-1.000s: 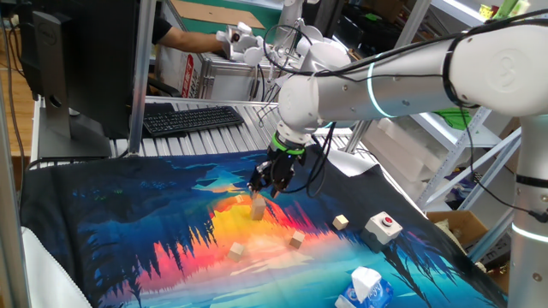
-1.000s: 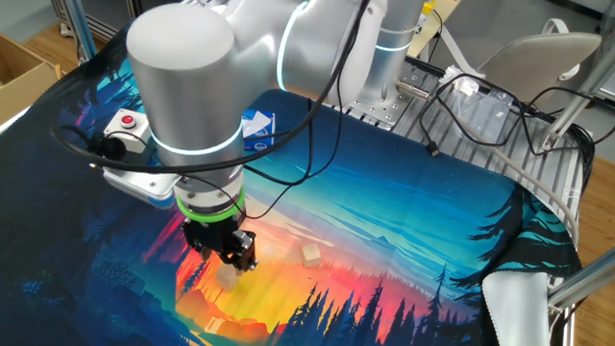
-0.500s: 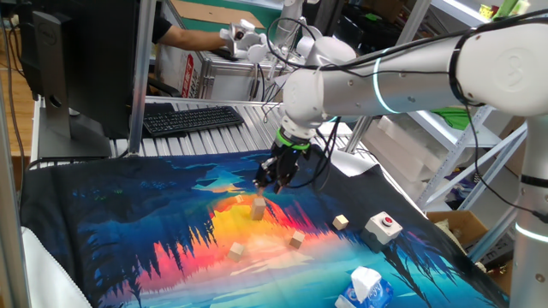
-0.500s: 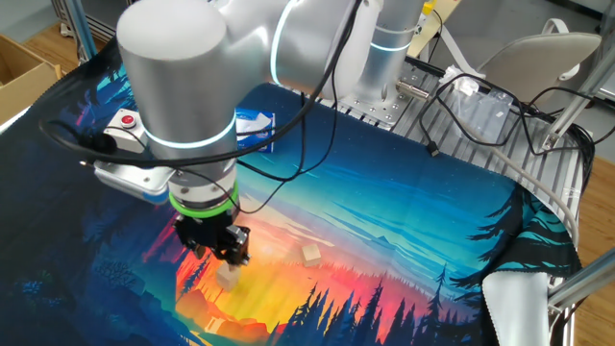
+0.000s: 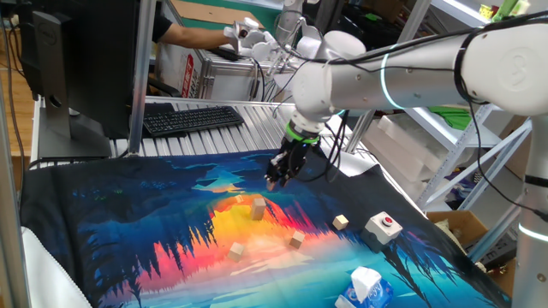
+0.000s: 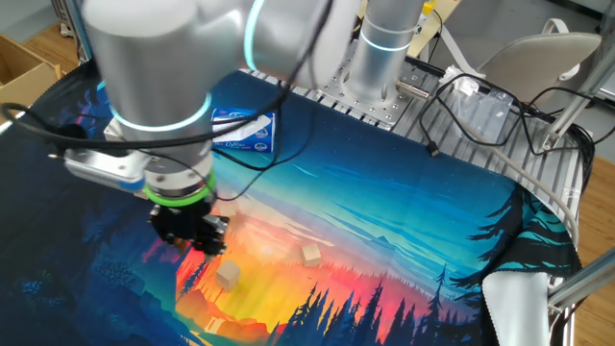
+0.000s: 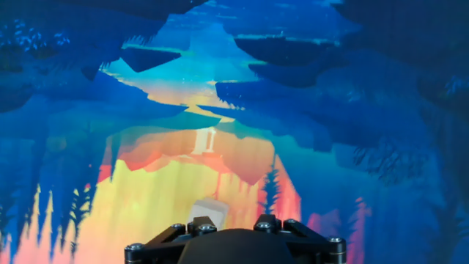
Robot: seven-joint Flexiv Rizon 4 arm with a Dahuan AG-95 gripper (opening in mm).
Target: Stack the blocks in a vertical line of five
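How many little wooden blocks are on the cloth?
4 in sight: a middle block, tall enough that it may be two stacked; a near-left block; a near-middle block; a right block by the button box.

White red-button box near blue-and-white carton; keyboard behind the printed cloth.

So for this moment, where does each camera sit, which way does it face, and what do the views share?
One fixed view: off one side of the table, facing the arm side-on; shows the arm, the fingers hovering, four blocks, the top one, and the red-button box.
The other fixed view: high, facing the arm's base across the mat; the wrist fills the foreground, above one block.
Hand view: on the hand, looking straight down at the mat; the gripper housing and a block show.
Shared: both fixed views show the fingers, blocks and carton.
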